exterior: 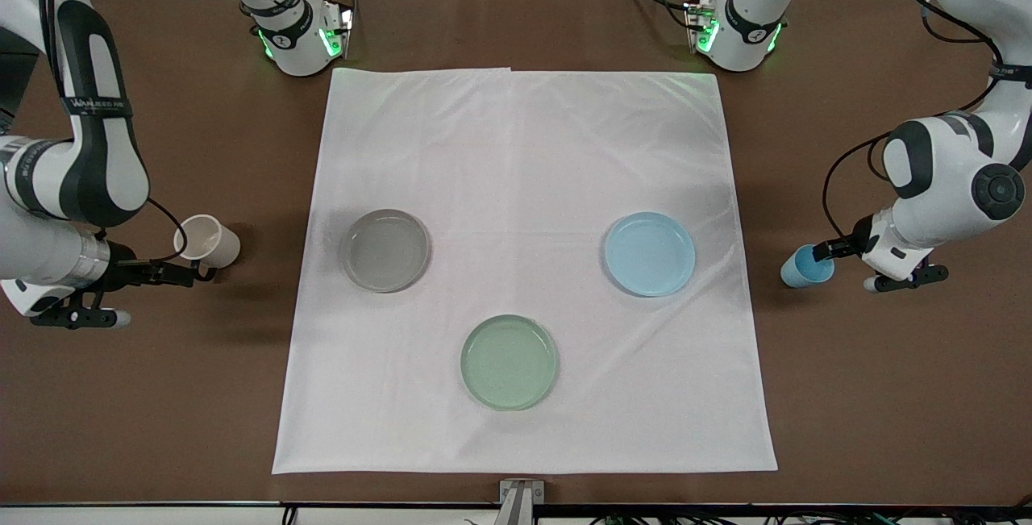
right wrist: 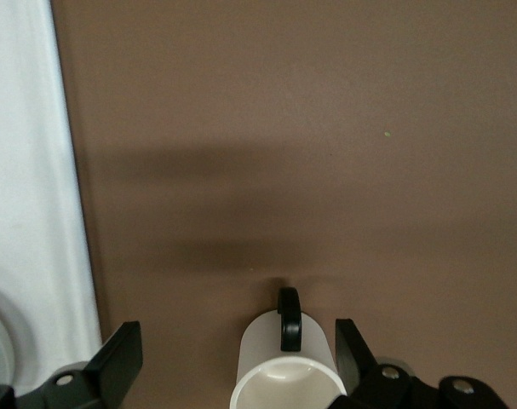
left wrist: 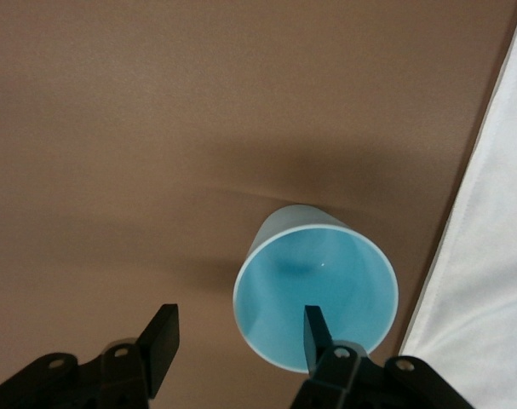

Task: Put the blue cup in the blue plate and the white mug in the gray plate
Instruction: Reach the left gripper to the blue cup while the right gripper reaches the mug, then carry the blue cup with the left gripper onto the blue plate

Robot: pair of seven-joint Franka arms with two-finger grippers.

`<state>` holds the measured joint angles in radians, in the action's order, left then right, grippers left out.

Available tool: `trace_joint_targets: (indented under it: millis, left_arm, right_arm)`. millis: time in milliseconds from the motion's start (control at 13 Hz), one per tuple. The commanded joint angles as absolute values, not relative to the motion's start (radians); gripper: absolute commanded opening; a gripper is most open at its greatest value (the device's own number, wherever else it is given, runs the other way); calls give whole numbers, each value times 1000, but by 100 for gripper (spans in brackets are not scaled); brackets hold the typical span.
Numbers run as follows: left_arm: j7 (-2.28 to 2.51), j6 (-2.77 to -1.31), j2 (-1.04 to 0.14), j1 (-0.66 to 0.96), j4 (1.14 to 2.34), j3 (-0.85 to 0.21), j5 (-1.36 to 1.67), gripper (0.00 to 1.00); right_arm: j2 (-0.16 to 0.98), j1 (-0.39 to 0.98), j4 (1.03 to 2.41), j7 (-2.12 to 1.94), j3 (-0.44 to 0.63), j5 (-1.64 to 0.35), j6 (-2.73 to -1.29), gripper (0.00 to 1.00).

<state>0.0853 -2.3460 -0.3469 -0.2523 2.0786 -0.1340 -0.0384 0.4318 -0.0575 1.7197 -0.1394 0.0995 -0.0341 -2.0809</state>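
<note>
Seat the half-closed left gripper (left wrist: 237, 336), one finger (left wrist: 316, 331) inside the blue cup (left wrist: 316, 290), beside the white cloth (exterior: 524, 267). Right gripper (right wrist: 232, 354) is still above the white mug (right wrist: 285, 379), open.

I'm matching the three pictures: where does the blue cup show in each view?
Front view: the blue cup stands on the brown table, at the left arm's end, beside the white cloth.
Left wrist view: the cup, one finger inside its rim.
Right wrist view: not in it.
Shared landmark: the cloth's edge.
</note>
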Motion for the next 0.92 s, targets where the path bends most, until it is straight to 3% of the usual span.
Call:
trace_joint_targets:
  millis: [0, 154, 231, 615, 846]
  left_arm:
    - [101, -2356, -377, -255, 2060, -140, -60, 42]
    - [104, -2356, -383, -247, 2053, -141, -58, 9]
    - [112, -2356, -391, -248, 2051, -141, -48, 2]
    - [136, -2350, -312, -245, 2045, -211, -45, 0]
    - [373, -2324, -293, -242, 2045, -357, -46, 0]
  right_arm:
    - [474, -86, 1726, -166, 89, -25, -2135, 100]
    - [491, -109, 1773, -225, 89, -25, -2224, 100]
    - [491, -118, 1817, -257, 89, -26, -2294, 100]
    - [492, -120, 1943, -265, 86, -34, -2414, 97]
    - [492, -118, 1966, -265, 84, -37, -2413, 81]
